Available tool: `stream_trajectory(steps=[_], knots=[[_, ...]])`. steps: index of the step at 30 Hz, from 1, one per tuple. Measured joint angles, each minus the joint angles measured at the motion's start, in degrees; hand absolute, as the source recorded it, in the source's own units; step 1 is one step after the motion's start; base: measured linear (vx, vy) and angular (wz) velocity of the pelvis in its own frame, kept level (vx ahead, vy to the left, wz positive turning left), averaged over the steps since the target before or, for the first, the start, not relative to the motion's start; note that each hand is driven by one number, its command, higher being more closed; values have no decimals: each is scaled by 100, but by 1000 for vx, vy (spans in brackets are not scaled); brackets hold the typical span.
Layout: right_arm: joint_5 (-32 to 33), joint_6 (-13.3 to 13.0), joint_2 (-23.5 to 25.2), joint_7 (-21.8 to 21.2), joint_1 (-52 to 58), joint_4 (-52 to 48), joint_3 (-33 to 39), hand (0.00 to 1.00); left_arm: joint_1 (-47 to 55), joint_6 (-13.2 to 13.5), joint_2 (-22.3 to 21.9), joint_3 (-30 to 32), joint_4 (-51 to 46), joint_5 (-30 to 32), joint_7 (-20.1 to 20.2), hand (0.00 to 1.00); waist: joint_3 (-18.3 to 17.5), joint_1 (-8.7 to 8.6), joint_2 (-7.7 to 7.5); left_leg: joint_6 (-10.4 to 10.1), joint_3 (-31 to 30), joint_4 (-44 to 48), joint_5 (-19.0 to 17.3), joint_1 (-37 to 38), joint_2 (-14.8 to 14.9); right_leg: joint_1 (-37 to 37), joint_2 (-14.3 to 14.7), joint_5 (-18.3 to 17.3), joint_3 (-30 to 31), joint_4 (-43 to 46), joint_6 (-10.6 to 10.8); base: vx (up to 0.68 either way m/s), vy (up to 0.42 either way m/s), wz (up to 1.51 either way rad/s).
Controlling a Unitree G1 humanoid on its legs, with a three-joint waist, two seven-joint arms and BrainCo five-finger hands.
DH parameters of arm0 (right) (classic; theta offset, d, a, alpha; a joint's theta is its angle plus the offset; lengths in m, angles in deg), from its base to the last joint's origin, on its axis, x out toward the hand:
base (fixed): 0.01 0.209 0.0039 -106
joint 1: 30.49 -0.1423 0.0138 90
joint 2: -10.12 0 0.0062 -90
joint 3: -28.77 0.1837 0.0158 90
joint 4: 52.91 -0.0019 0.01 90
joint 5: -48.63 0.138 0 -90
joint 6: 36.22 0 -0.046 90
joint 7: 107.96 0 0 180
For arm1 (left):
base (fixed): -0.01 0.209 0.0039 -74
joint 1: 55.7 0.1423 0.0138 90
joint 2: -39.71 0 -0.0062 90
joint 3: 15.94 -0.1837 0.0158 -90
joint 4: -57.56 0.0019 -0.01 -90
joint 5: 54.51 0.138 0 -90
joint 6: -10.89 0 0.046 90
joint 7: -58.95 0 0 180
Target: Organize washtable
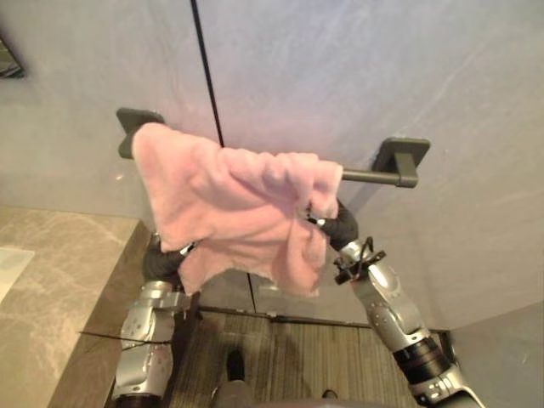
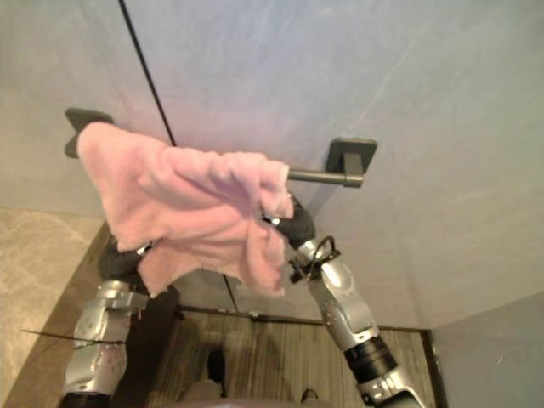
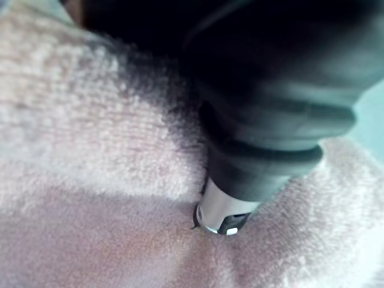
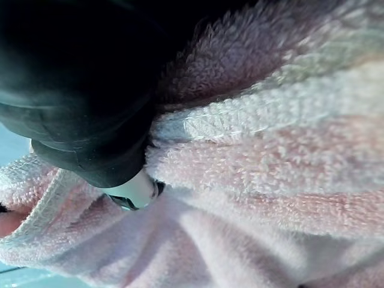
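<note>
Hanging over the dark towel bar (image 1: 370, 177) on the grey wall (image 1: 340, 68), the pink towel (image 1: 229, 204) was draped unevenly. Its upper corner was bunched against the bar's left bracket (image 1: 136, 119) and its body fell in rumpled folds to a ragged lower edge. The bar's right end and its right bracket (image 1: 404, 153) stayed bare. The left hand (image 1: 161, 259) was raised beneath the towel's lower left edge, its dark ribbed cover pushed up into the cloth. In the left wrist view the terry pile pressed close round that cover, and the hand was grasping the cloth. The right hand (image 1: 340, 223) sat at the towel's right edge, just under the bar, seemingly tucked behind the hanging fold. The right wrist view showed the towel's hemmed border lying against its cover, and the hand was grasping the cloth too. A beige marbled worktop (image 1: 51, 280) ran along the left, below the towel and apart from it. A wood-grain floor (image 1: 280, 357) lay underneath between the two arms.
</note>
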Motion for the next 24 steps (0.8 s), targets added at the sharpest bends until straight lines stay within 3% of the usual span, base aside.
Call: stream_trajectory(steps=[11, 24], knots=[[-1, -33, 32, -2, 229, -130, 412, 100, -205, 8, -58, 105, -210, -170, 127, 100, 13, -158, 35, 27, 71, 2, 23, 89, -1, 67, -25, 81, -6, -57, 61, -5, 2, -3], [-61, -33, 38, 3, 240, -127, 538, 100, -398, 3, -449, 161, 45, -164, 127, 100, -4, -168, 66, 27, 42, 0, 23, 101, -4, 104, -27, 78, -39, -65, 62, 0, 0, 0]])
